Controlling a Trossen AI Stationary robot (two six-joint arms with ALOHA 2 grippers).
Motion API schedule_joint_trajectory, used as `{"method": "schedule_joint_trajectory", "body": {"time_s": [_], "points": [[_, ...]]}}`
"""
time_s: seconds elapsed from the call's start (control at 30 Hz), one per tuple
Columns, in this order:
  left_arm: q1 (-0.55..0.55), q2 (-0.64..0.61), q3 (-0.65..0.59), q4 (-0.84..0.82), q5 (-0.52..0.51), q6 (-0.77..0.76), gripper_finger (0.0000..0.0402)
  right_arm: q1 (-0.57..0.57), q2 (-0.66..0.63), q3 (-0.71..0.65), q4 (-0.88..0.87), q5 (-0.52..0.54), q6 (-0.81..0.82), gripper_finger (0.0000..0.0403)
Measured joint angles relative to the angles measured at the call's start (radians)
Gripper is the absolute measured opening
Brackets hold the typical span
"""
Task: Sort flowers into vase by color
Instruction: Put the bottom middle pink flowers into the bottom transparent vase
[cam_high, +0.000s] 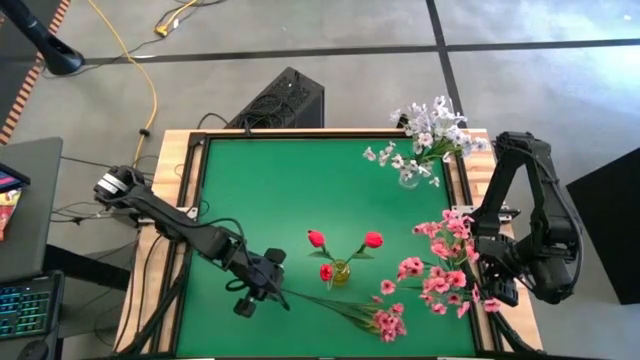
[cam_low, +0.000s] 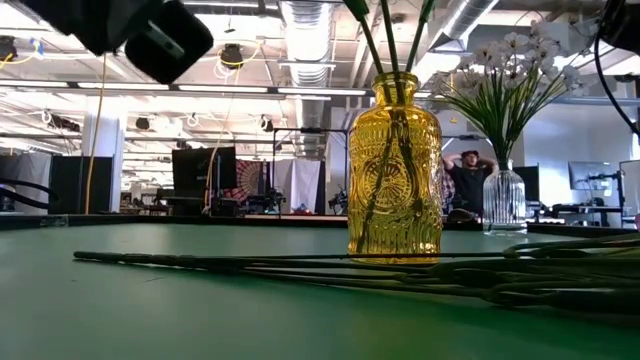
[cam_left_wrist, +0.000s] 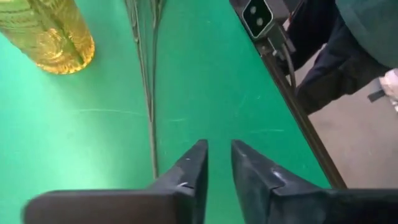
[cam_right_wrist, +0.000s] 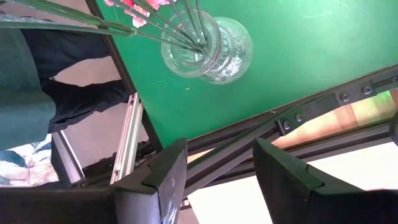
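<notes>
Green mat (cam_left_wrist: 205, 93) — stems (cam_left_wrist: 150, 93) beside fingers (cam_left_wrist: 186, 177)

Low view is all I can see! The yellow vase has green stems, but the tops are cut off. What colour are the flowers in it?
Observer: Red. The high view shows three red buds in the yellow vase.
Operator: And the long stems lying in front of it?
Observer: They end in pink blossoms, lying flat on the table.
Operator: Is a gripper holding them?
Observer: No. The left gripper is beside the stem ends, fingers slightly apart, with nothing between them.
</notes>
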Motion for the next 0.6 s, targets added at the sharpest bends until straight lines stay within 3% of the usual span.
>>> {"method": "schedule_joint_trajectory", "body": {"time_s": [0.17, 0.37, 0.6], "points": [[-0.001, 0.024, -0.028, 0.086, -0.013, 0.008, 0.0121, 0.0, -0.002, 0.0, -0.001, 0.0, 0.0, 0.0209], [0.003, 0.141, -0.026, 0.152, -0.02, 0.014, 0.0193, 0.0, -0.002, 0.0, 0.0, -0.002, 0.003, 0.0209], [0.021, 0.197, -0.021, 0.244, -0.071, 0.071, 0.0214, 0.0, -0.002, 0.0, 0.004, -0.011, 0.003, 0.0209]]}}
